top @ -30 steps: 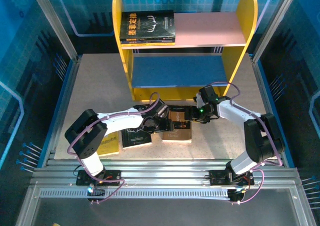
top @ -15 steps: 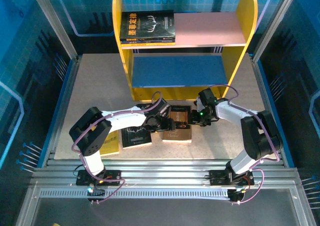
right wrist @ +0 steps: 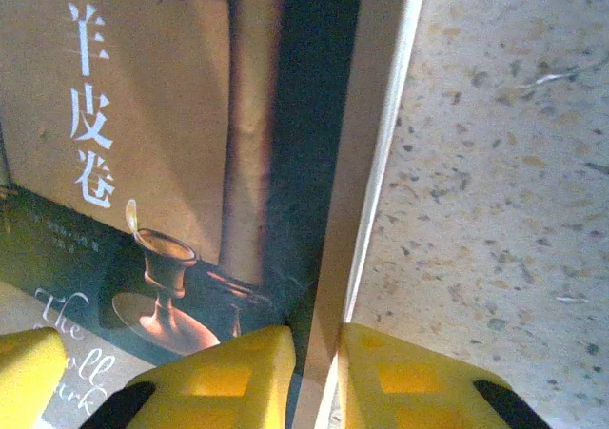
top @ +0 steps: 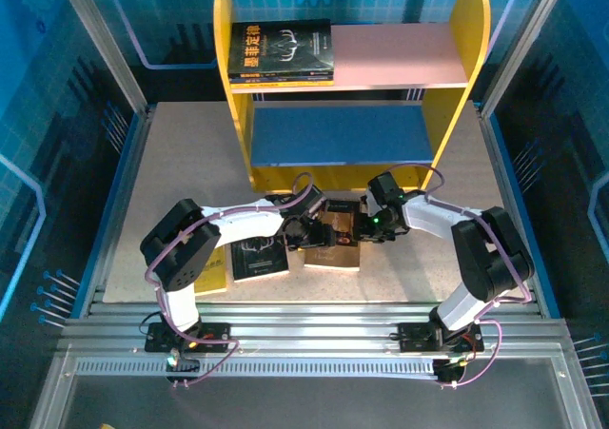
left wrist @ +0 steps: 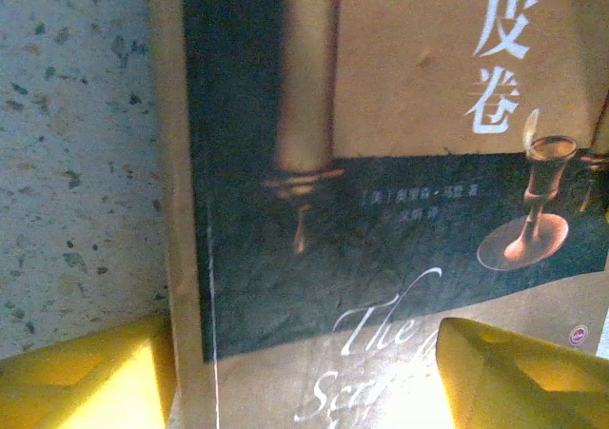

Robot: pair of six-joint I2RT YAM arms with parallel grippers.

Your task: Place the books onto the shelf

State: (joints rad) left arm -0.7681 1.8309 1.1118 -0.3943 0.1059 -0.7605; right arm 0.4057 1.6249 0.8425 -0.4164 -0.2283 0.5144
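A speckled beige worktop takes up the middle of the top view. Translucent blue panels printed with pale line patterns enclose it at the left, right and top of the frame, held by slanted aluminium posts. Slotted aluminium rails cross the bottom, above a grey plate. The light is even and bluish.

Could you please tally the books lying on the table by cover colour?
Yellow-covered paperback: 1
Black paperback with white antler design: 1
Brown-and-black paperback with scroll picture: 1
Total: 3
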